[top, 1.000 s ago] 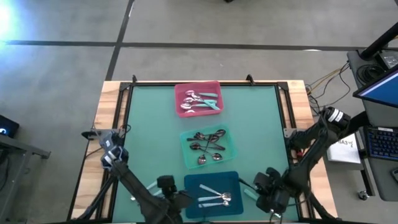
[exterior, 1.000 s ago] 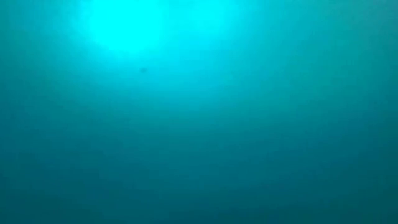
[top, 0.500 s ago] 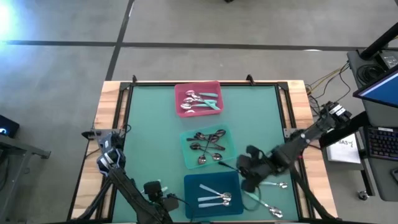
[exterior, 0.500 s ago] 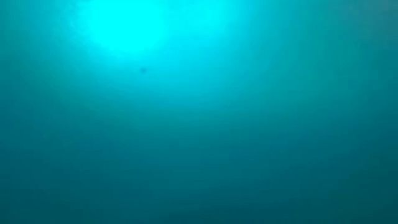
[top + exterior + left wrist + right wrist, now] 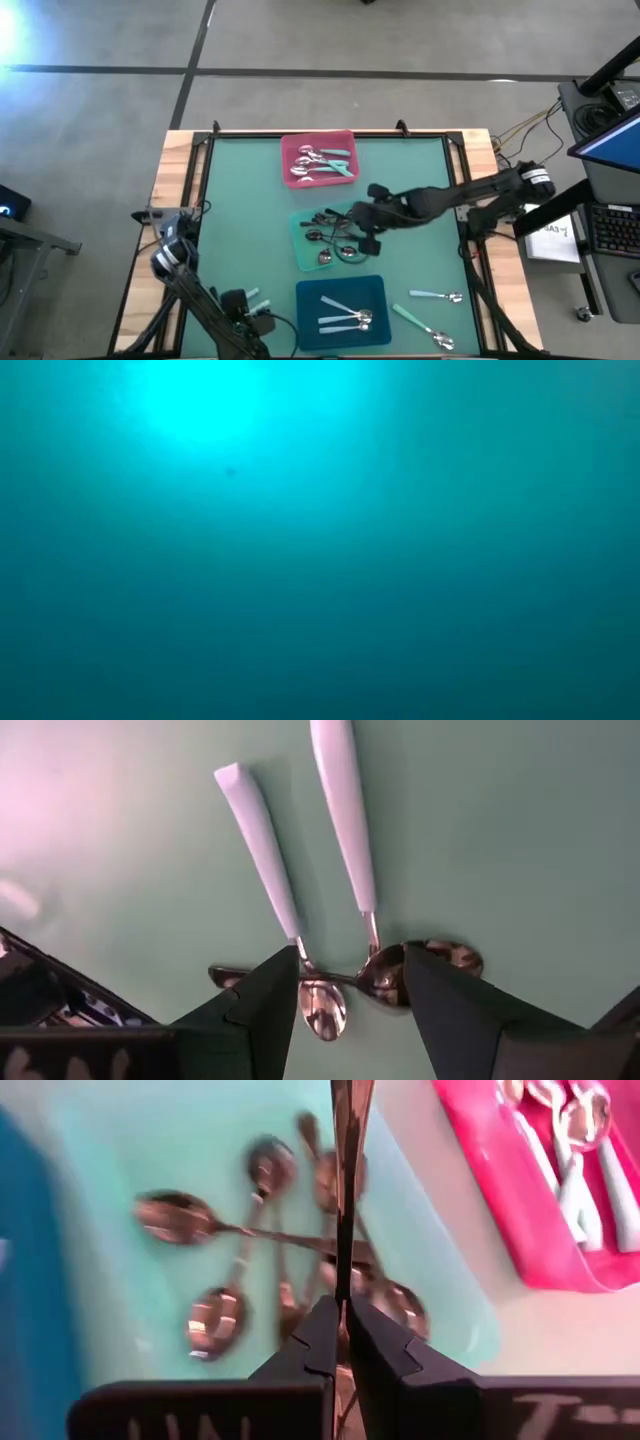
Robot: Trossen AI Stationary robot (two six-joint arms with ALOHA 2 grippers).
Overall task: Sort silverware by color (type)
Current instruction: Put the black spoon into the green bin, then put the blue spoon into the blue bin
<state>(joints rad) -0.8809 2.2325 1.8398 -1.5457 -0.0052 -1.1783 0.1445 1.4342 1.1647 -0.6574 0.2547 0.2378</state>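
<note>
Most of the sorting looks done. My right gripper (image 5: 340, 1342), fingers pinched almost together on the thin handle of a dark metal spoon (image 5: 345, 1150), hangs over the mint tray (image 5: 372, 239), where a tangle of dark-handled spoons (image 5: 335, 233) already lies. The pink tray (image 5: 318, 141) holds teal-handled ones, and the dark-teal tray (image 5: 312, 299) a few pale blue ones. Left on the mat, I judge: two loose spoons (image 5: 432, 311) near its front right corner and two pale-handled spoons (image 5: 300, 870) plus a dark metal one under my left gripper (image 5: 350, 992), whose fingers stand apart and empty (low over their bowls). Bowls are polished and mirror-bright; coloured handles are matte, flat and tapered; trays look like smooth plastic.
</note>
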